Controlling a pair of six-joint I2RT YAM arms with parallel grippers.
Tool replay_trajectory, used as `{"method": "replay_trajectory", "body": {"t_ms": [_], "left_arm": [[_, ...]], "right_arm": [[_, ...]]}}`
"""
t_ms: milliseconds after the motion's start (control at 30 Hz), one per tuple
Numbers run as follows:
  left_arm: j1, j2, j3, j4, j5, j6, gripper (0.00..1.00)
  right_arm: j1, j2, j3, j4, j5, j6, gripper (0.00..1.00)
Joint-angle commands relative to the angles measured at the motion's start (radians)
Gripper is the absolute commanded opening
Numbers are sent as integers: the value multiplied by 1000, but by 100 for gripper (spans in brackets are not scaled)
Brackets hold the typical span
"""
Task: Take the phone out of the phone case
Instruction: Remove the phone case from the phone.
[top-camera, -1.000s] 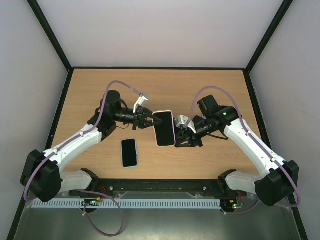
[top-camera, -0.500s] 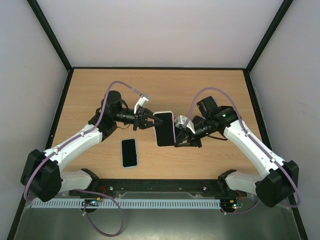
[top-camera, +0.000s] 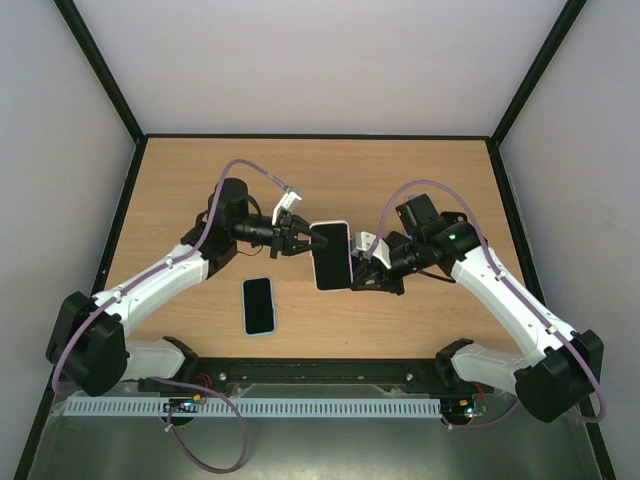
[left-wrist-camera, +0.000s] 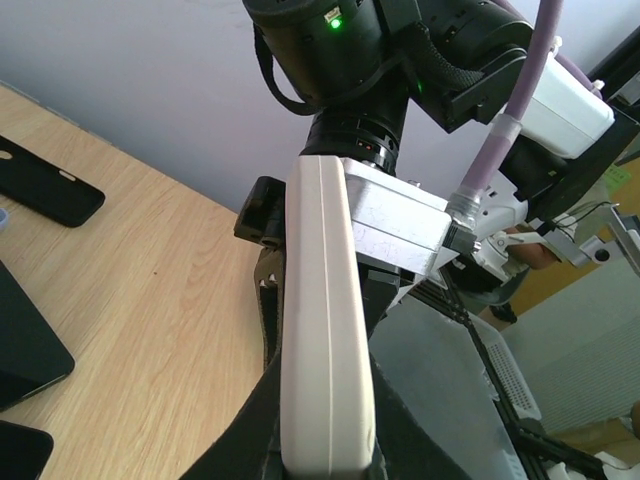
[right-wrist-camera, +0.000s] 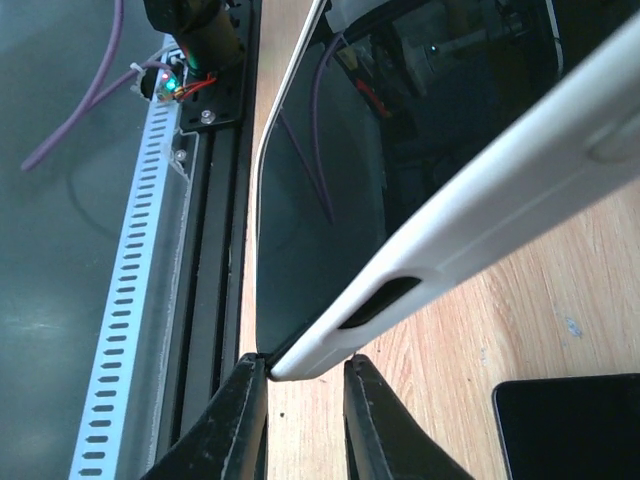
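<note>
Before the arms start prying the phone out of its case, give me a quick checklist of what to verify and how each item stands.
1. Left tool clamped on the phone case: ok.
2. Right tool closed on the case's corner: not yet, the fingers are still part open.
3. Phone seated in the case, not yet out: ok.
4. Spare phone on the table, apart from both arms: ok.
5. Case lifted off the table: ok.
</note>
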Motion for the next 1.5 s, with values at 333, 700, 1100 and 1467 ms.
{"method": "replay_trajectory", "body": {"t_ms": [333,700,1100,1467], "left_arm": [[-61,-6,90,-62,190,15,3],[-79,19,109,-100,211,32,2],[-78,-3,112,-184,149,110,2],[-89,-29,48,-90,152,46,2]], "right_arm": [[-9,-12,-17,196,174,-20,19],[-9,-53,-37,203,291,-82,20],[-9,-76,44,287,43,198,24],[-18,-51,82,625,236,647,29]]}}
